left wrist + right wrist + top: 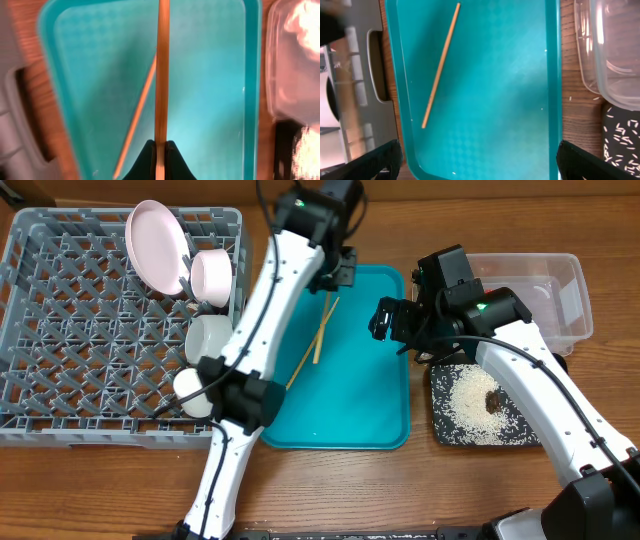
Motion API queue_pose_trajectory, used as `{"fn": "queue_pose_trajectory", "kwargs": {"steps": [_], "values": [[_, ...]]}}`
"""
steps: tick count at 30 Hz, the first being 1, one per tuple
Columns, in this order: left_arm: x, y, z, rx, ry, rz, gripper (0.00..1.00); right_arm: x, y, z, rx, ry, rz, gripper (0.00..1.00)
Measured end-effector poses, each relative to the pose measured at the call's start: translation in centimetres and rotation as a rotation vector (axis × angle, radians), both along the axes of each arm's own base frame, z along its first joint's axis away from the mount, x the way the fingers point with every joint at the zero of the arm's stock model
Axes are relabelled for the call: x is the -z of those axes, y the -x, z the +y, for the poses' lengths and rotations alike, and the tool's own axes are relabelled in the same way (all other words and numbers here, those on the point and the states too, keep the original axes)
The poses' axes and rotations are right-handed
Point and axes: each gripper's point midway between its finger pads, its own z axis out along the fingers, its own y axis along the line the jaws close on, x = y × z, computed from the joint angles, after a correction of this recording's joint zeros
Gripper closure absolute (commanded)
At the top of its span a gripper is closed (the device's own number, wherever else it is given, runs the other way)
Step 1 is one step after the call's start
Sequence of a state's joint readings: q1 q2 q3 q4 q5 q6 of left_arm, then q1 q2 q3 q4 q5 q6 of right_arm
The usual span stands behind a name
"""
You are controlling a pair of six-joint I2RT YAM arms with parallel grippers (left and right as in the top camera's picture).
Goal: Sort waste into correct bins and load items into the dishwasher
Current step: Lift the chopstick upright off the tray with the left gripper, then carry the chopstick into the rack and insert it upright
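Wooden chopstick [161, 75] clamped in our left tool [160, 150], jutting ahead of it over teal tray [210, 75] | second chopstick [137, 115] lies on tray, just left of that tool | our right tool [480, 162] spread wide above tray

Grey lattice-grid rack [70, 320], pale-pink plate [155, 242], teal tray [370, 400], black tray [437, 422] w/ white rice specks [465, 405], tan chopsticks [325, 332].

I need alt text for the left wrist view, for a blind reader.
The left gripper is shut on one wooden chopstick, seen lengthwise over a teal tray. A second chopstick lies slanted on the tray, and a clear tub shows at the right edge.
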State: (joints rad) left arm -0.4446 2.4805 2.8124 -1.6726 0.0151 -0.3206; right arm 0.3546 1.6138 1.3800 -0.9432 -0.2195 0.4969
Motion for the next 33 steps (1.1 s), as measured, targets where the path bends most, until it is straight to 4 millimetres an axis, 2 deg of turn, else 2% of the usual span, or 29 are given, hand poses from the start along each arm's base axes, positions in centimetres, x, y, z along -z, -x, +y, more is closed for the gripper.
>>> {"fn": "queue_pose_trajectory", "kwargs": {"steps": [5,9,12,17,20,25,28,33], "values": [[-3.4,0.0,2.0,0.033,0.036,-0.053,0.96,0.0,0.0,0.0,0.0,-0.001,0.001,0.0],[-5.9,0.5,2.9,0.058,0.058,-0.098,0.96,0.0,0.0,0.0,0.0,0.0,0.001,0.0],[-7.3,1.9,3.4,0.077,0.047,-0.103,0.96,0.0,0.0,0.0,0.0,-0.001,0.0,0.0],[-8.9,5.4,5.9,0.075,-0.021,-0.086,0.96,0.0,0.0,0.0,0.0,0.0,0.0,0.0],[-9.1,7.0,7.4,0.079,-0.058,-0.069,0.96,0.0,0.0,0.0,0.0,-0.001,0.0,0.0],[-7.8,8.4,10.2,0.07,-0.107,-0.005,0.96,0.0,0.0,0.0,0.0,-0.001,0.001,0.0],[-6.7,8.8,11.9,0.053,-0.127,0.043,0.96,0.0,0.0,0.0,0.0,0.0,0.0,0.0],[-4.0,8.3,14.2,0.023,-0.166,0.09,0.96,0.0,0.0,0.0,0.0,0.0,0.0,0.0]]}}
